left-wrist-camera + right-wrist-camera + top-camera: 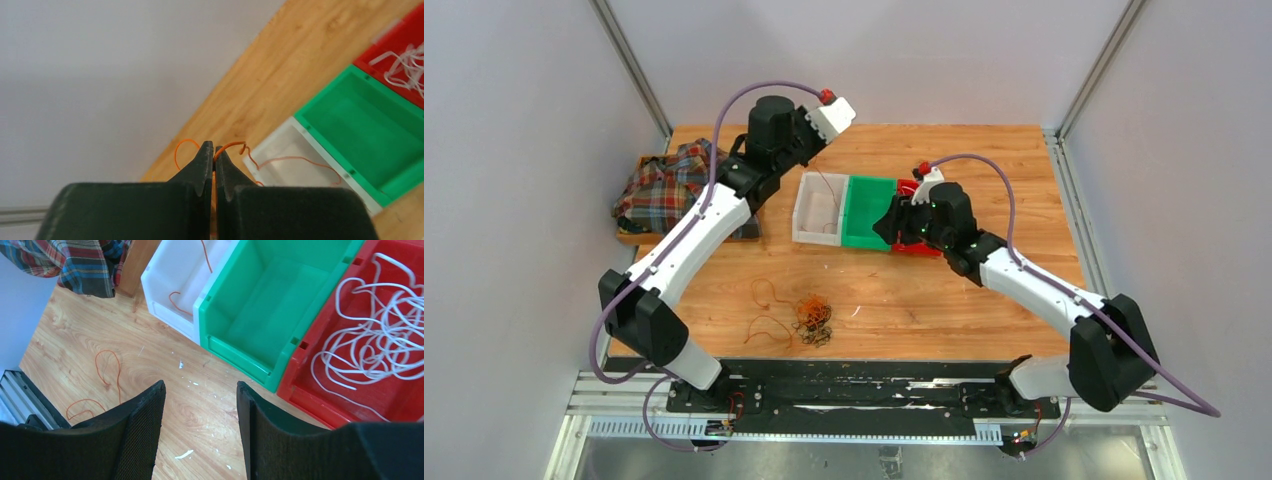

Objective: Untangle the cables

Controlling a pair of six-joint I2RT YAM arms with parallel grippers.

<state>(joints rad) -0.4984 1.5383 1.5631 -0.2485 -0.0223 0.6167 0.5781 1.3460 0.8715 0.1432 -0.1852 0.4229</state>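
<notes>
Pinching orange cable (pixel 231 145), left tool (pixel 214 150) aloft

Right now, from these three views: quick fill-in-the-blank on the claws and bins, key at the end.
1. The left claw is ____ on the orange cable.
2. The right claw stands ____, with nothing between its fingers.
3. The cables lying in the red bin are coloured ____.

Missing words: shut; open; white.
</notes>
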